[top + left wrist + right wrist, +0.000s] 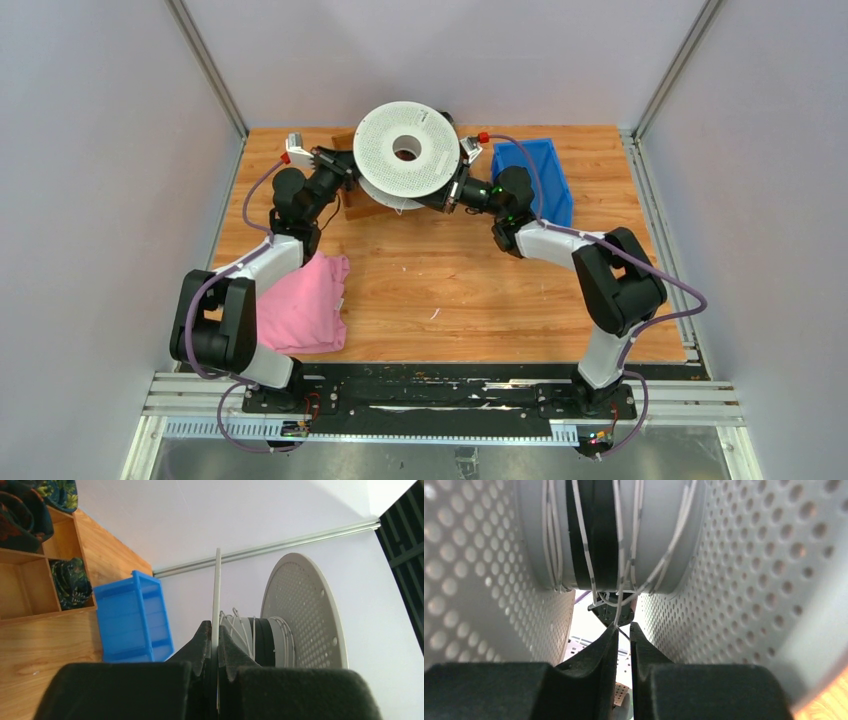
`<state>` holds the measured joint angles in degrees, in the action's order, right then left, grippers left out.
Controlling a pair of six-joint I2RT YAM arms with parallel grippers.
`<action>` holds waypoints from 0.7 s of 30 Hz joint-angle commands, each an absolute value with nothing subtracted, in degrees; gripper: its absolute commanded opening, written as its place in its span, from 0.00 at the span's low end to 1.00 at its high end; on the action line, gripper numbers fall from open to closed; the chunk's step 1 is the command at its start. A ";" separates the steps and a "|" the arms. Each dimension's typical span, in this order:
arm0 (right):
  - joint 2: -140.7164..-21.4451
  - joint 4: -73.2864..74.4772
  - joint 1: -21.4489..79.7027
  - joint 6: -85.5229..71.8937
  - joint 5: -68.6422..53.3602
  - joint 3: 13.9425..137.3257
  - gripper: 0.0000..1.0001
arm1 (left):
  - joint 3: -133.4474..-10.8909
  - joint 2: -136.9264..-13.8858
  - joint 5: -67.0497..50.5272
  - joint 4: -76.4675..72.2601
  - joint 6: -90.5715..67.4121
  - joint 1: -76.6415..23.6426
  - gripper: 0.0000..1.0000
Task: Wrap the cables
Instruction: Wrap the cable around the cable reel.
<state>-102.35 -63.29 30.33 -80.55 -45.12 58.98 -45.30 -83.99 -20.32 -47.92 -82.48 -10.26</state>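
Observation:
A white perforated spool point(405, 150) hangs in the air over the back of the table, held by my left gripper alone. Thin white-grey cable point(620, 540) is wound loosely round its grey and black hub, also seen in the left wrist view point(245, 630). My left gripper point(217, 635) is shut on the thin edge of one flange point(217, 590), at the spool's left point(350, 170). My right gripper point(624, 630) reaches between the two flanges from the right point(447, 195). Its jaws stand a narrow gap apart, and a hanging cable strand touches the left fingertip point(613, 632).
A blue bin point(535, 175) stands at the back right and also shows in the left wrist view point(132, 615). A wooden compartment box point(30, 580) holding dark floral cloths lies under the spool. A pink cloth point(305, 305) lies at the front left.

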 commanded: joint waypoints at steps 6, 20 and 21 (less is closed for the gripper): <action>-99.30 -61.49 31.06 -75.63 -44.84 57.17 0.26 | -46.10 -83.47 -24.39 -53.95 -84.16 -12.18 0.00; -90.64 -41.87 25.11 -59.43 -50.32 56.25 0.55 | -46.67 -84.88 -25.58 -54.39 -88.45 -10.22 0.00; -90.50 -39.91 24.95 -58.04 -50.50 56.51 0.55 | -46.74 -84.90 -25.58 -54.46 -88.69 -10.13 0.00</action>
